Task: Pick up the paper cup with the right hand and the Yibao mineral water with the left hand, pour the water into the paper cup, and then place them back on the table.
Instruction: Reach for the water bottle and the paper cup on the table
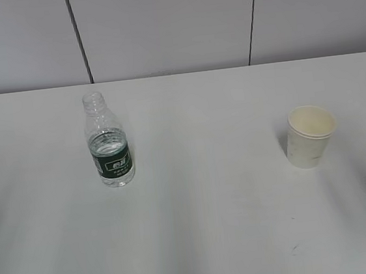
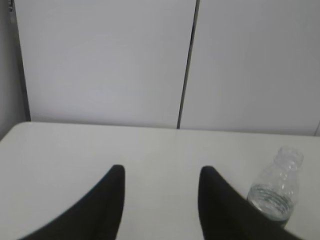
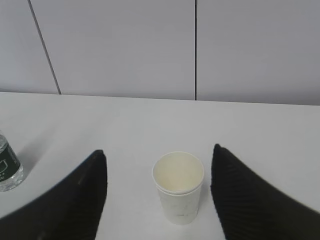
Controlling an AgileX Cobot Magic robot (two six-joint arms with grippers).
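Standing upright, Yibao mineral water [image 1: 108, 145] is showing water [image 1: 110, 144] partway up; paper cup [image 1: 310, 135] is sitting empty; left hand [image 2: 160, 172] and right hand [image 3: 159, 152] are gaping, holding nothing.

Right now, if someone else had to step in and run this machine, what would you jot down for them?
Left gripper: fingers apart, holding nothing; the water bottle stands off to its right, not between them.
Right gripper: open, empty, with the paper cup standing upright beyond and below its fingers, untouched.
Bottle and cup both stand on the table, well apart. The bottle has no cap and some water inside.
Done: nothing lifted that I can see.
Left: grasp both, pour, set both down.
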